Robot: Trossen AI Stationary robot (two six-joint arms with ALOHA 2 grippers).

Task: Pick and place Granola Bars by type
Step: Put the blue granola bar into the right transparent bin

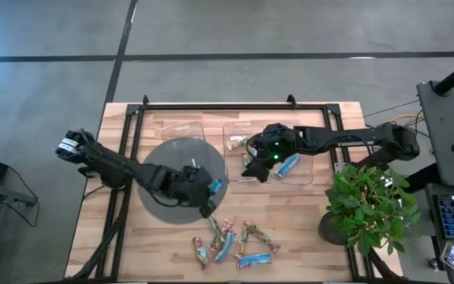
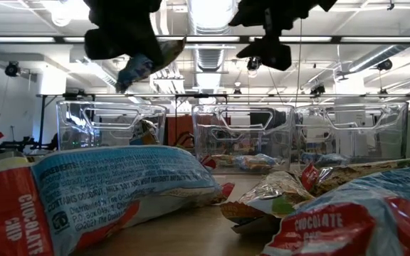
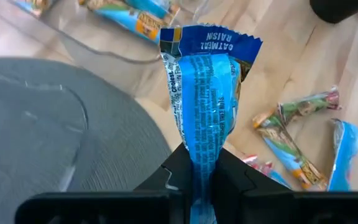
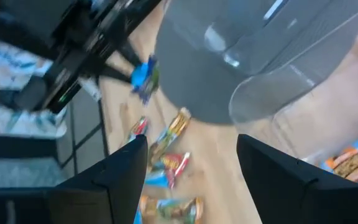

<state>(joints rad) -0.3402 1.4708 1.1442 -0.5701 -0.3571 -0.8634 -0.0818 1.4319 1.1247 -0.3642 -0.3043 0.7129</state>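
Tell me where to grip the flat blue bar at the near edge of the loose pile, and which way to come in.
Take the blue bar across its short width at mid-length, coming straight down. It lies flat and long across the wooden table, so its broad top face is exposed; neighbouring bars crowd its ends. The right gripper, open over the bins, looks free.

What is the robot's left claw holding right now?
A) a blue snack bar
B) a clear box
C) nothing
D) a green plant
A: the left gripper is pinched shut on a blue granola bar marked "Oatmeal Raisin", lifted above the table.
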